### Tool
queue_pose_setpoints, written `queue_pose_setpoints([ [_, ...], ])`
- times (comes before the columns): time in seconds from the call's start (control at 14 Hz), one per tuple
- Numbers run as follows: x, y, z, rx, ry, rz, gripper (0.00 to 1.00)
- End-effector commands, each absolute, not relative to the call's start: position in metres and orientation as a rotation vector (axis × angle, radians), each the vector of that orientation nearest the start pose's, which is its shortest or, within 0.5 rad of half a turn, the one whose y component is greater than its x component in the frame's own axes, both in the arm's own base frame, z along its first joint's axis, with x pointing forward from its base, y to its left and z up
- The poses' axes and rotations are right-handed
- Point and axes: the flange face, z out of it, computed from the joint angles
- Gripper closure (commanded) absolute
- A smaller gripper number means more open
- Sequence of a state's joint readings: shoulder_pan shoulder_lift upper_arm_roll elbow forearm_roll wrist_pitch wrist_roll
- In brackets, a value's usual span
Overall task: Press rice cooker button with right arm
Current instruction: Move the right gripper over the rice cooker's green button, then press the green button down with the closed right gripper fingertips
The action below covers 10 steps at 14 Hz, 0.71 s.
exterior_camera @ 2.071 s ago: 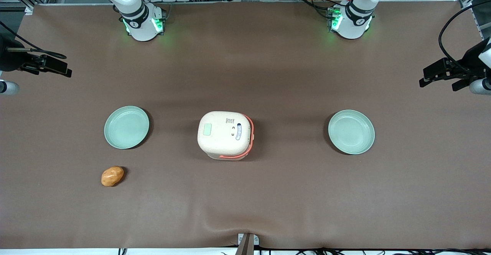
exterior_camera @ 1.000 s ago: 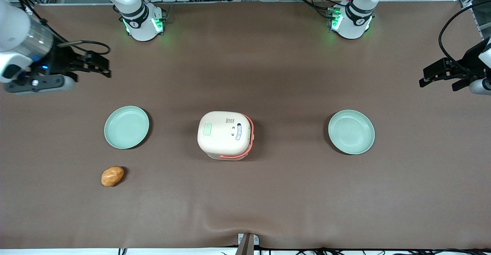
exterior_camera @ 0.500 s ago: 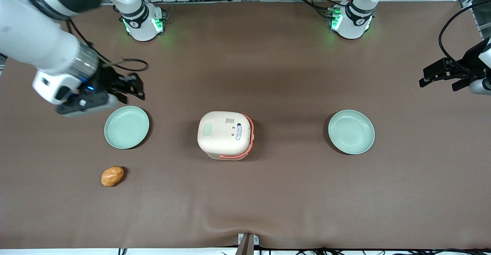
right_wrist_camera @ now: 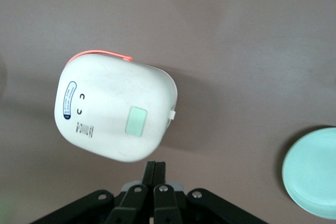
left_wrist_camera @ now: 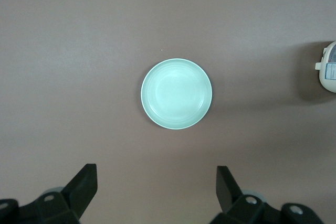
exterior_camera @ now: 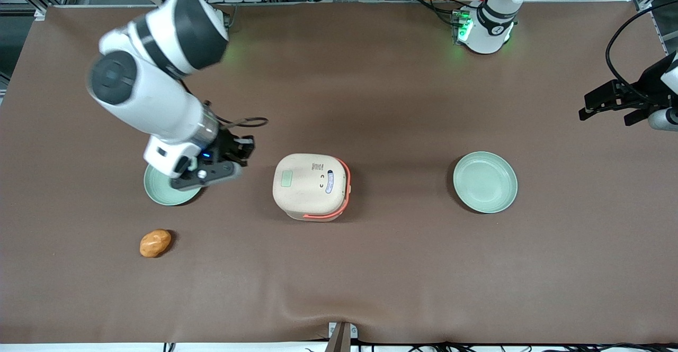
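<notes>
Rice cooker (exterior_camera: 311, 185) is sat mid-tabletop, lid down, button (exterior_camera: 286, 179) on top not yet pressed. End effector (exterior_camera: 244, 149), fingers closed together, is held just beside the cooker above the tabletop, well above the lid. Left: reach over the button & press down.

Mint-green plate (left_wrist_camera: 176, 94) on brown table (left_wrist_camera: 79, 51), rice cooker (left_wrist_camera: 328, 67) edge

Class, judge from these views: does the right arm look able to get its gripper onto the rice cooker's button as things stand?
Probably yes. The gripper, fingers shut, hovers beside the rice cooker; the button faces up on the lid's nearer edge, uncovered, with nothing between them.
</notes>
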State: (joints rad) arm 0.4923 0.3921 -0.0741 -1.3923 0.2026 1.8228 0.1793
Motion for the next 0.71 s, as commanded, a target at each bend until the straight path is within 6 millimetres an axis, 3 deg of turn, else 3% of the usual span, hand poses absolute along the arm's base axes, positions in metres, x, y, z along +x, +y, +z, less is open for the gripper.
queue_pose_setpoints([
  [0.0, 0.618, 0.323, 0.47, -2.951, -0.24, -0.004, 1.0],
  [0.29, 0.621, 0.335, 0.42, -2.978, -0.228, 0.089, 1.0],
  [0.64, 0.62, 0.35, 0.389, -2.985, -0.25, 0.105, 1.0],
])
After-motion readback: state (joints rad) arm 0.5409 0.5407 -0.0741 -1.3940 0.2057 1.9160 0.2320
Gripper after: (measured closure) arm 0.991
